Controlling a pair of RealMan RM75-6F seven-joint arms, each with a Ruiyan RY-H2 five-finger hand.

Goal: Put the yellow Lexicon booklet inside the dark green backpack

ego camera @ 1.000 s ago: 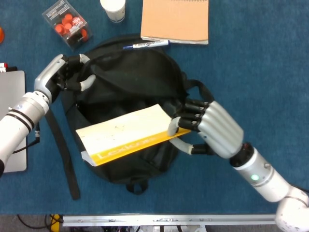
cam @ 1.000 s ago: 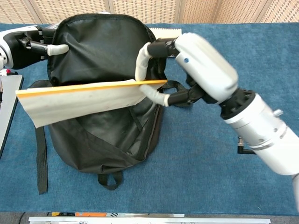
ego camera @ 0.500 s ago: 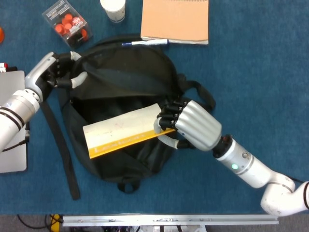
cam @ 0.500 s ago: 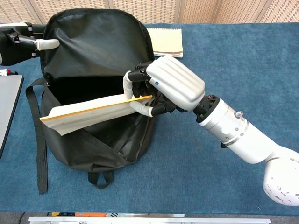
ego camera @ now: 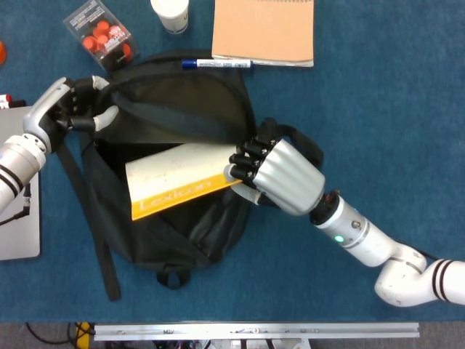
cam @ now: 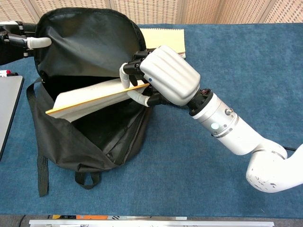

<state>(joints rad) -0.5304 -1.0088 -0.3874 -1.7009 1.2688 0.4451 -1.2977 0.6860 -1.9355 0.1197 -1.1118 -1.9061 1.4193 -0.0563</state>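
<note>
The dark green backpack (ego camera: 182, 109) (cam: 90, 47) lies open on the blue table. My left hand (ego camera: 73, 109) (cam: 21, 40) grips its upper flap at the left and holds the mouth wide. The yellow Lexicon booklet (ego camera: 178, 185) (cam: 90, 97) hangs tilted over the opening, its left end dipping toward the dark inside. My right hand (ego camera: 272, 171) (cam: 161, 75) pinches the booklet's right end between thumb and fingers.
A tan notepad (ego camera: 265, 29) (cam: 163, 40) and a blue pen (ego camera: 218, 64) lie behind the bag. A box of red balls (ego camera: 102, 33) and a white cup (ego camera: 171, 13) stand at the back left. A grey laptop (ego camera: 18, 218) (cam: 5, 109) lies at the left edge. A strap (ego camera: 91, 225) trails forward.
My right hand carried the booklet left and back, lowering its far end into the bag's mouth. My left hand pulled the flap further left, widening the opening.
</note>
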